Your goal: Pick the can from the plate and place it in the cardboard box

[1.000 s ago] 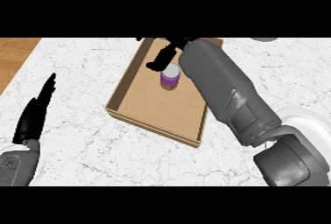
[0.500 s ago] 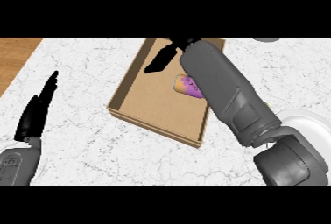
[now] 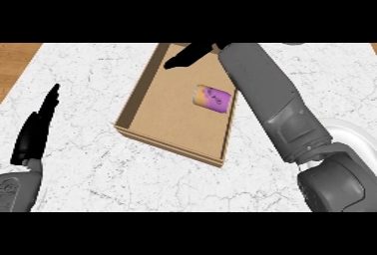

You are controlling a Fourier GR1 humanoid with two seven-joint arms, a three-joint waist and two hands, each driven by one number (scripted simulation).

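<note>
A purple and orange can (image 3: 213,98) lies on its side inside the cardboard box (image 3: 158,132), near the box's right wall. My right hand (image 3: 190,54) hovers over the box's far end, fingers straight and open, holding nothing; its grey forearm runs along the box's right side. A white plate (image 3: 357,137) shows partly at the right edge, behind the forearm. My left hand (image 3: 37,130) rests open at the left, fingers pointing up.
The white marble counter (image 3: 88,74) surrounds the box. A strip of wooden floor (image 3: 13,60) shows at the upper left, past the counter's edge.
My right hand let go of the can, which dropped from upright in the grip to lying on its side in the box. The hand then opened and drew back toward the box's far end.
</note>
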